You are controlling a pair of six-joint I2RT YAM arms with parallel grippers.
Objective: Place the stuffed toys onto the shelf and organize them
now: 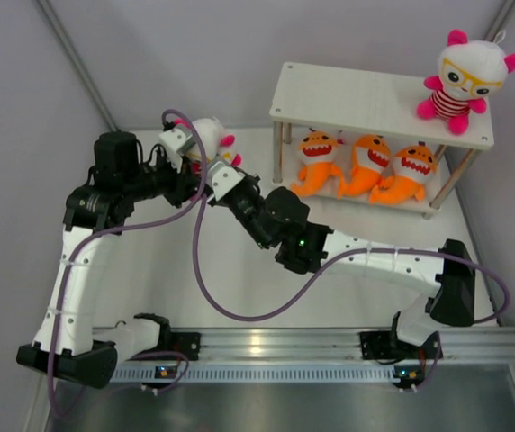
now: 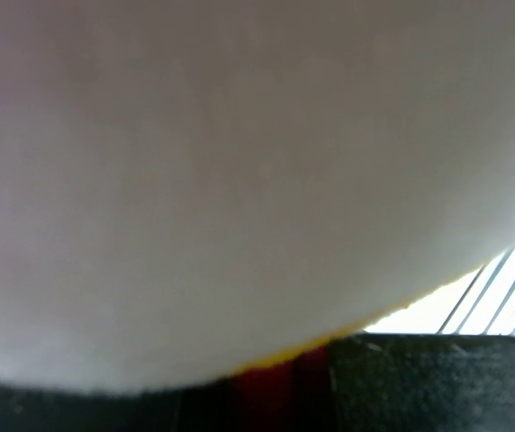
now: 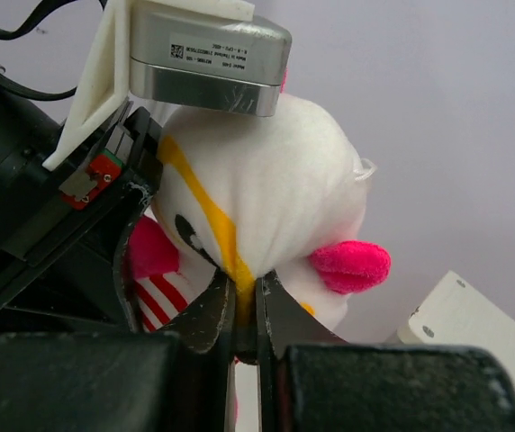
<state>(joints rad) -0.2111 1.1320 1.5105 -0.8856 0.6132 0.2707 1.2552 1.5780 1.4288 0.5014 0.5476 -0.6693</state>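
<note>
- Top view: a two-tier shelf of pale wood-grain boards on thin metal legs (image 1: 347, 94) stands at the far right. Three orange plush sharks with white toothy mouths (image 1: 370, 162) sit side by side on its lower board. A white-headed plush doll with pink ears, yellow glasses and a red-striped body (image 1: 466, 81) sits on the right end of the top board.
- Same view: a second doll of that kind (image 1: 211, 135) is left of the shelf, well apart from it, caught between the left gripper (image 1: 188, 147) and the right gripper (image 1: 214, 173).
- Left wrist view: blurred white plush fills nearly the whole frame, with a thin yellow and red strip at the bottom edge. The left gripper is clenched on the second doll's red-striped body.
- Right wrist view: the right gripper's fingers are pinched almost together on the yellow glasses band of the second doll's face (image 3: 275, 189). One pink ear sticks out to the right, and a shelf corner shows lower right.
</note>
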